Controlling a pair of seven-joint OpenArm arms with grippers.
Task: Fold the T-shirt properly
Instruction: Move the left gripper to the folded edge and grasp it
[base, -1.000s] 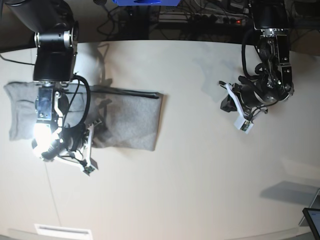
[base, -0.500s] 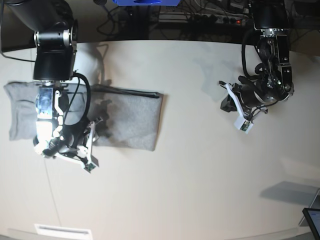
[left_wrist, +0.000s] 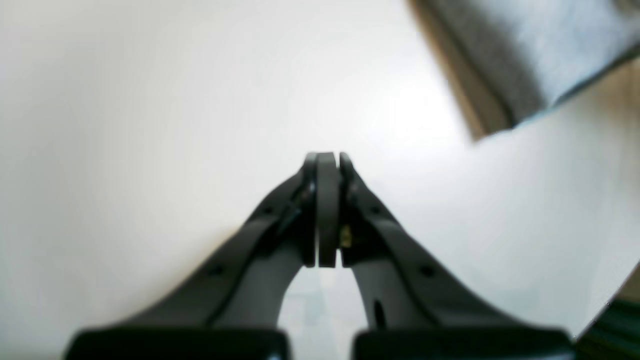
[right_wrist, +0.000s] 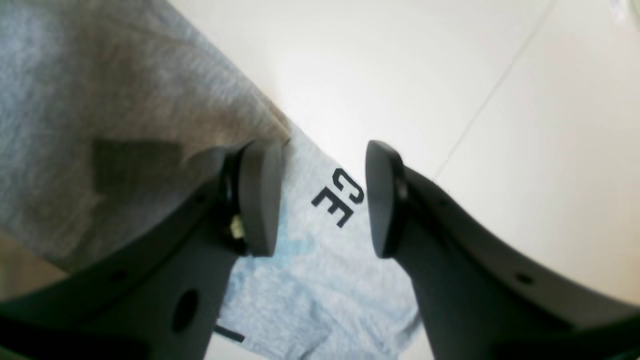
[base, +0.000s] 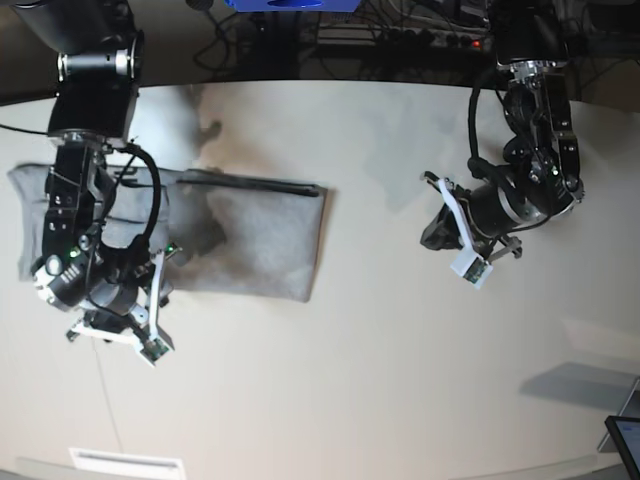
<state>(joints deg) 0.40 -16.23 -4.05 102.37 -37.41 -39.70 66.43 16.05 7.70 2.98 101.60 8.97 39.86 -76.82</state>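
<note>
Judging from how things lie, the step in hand is bringing both tools into place for the next work on the shirt. The T-shirt (base: 250, 240) lies folded into a long band near the left edge of the tabletop (base: 400, 380) in the base view, running toward the middle, plain grey side up. In the right wrist view the right tool's jaws stand well apart with nothing between them; below the gap a paler layer of the shirt shows black letters, and the upper grey layer ends at a folded edge just beside one finger (right_wrist: 257, 200). That finger does not touch the fold, but hangs well above it. To do this well the right arm should come down to the fabric with care, so that neither finger snags the folded edge and pulls it open. The lettered layer peeking past the fold suggests the edges are not quite flush, and a light smoothing may be worth it. The left tool (left_wrist: 327, 210) is fully closed on nothing, hanging above bare tabletop well apart from the shirt, toward the right edge, and is already moving.
</note>
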